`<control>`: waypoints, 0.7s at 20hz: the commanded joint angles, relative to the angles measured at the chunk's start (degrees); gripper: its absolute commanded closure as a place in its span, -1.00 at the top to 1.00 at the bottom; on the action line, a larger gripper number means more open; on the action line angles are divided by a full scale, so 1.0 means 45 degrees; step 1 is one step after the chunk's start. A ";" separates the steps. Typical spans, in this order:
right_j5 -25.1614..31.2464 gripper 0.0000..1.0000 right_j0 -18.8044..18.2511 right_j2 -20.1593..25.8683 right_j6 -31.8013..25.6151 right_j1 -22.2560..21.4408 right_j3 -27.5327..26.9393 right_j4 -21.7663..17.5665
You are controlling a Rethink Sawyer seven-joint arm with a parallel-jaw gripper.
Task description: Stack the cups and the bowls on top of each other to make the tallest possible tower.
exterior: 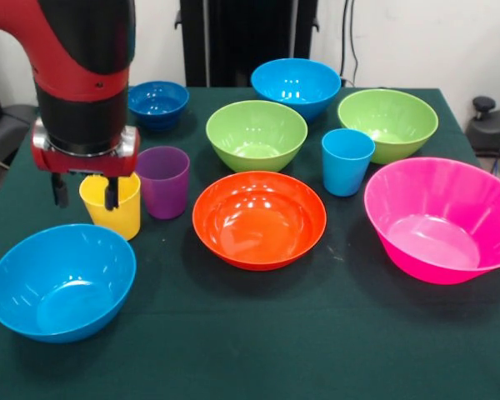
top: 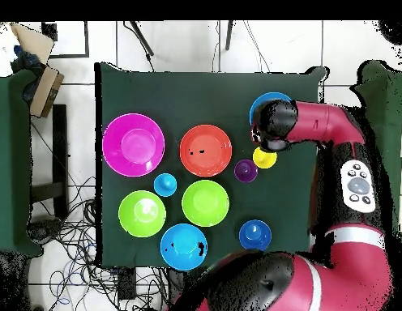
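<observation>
My gripper [exterior: 85, 192] hangs open at the yellow cup [exterior: 123, 218], one finger in front of the cup and the other just outside its left wall. The purple cup [exterior: 162, 182] stands right beside it, and the light blue cup [exterior: 347, 162] is further right. An orange bowl [exterior: 258, 218] sits mid-table and a large pink bowl [exterior: 440, 220] at the right. Two lime green bowls [exterior: 257, 133] [exterior: 388, 123] stand behind. One light blue bowl [exterior: 62, 282] is at the front left, another [exterior: 296, 85] at the back, beside the small dark blue bowl [exterior: 158, 102]. Nothing is stacked.
A dark green cloth covers the table [exterior: 258, 350]. From overhead, my arm's wrist [top: 277, 123] hides part of one light blue bowl [top: 259, 104]. A black stand [exterior: 248, 37] rises behind the table, and cables [top: 62, 235] lie on the floor beside it.
</observation>
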 commanded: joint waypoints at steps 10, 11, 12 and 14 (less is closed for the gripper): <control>0.0630 1.00 0.0307 0.0203 -0.2254 0.0092 -0.0227 -0.0757; 0.0642 1.00 0.0306 0.0204 -0.2304 0.0081 -0.0232 -0.0763; 0.0602 1.00 0.0290 0.0191 -0.2335 0.0021 -0.0133 -0.0770; 0.0548 1.00 0.0280 0.0163 -0.2339 -0.0041 -0.0043 -0.0787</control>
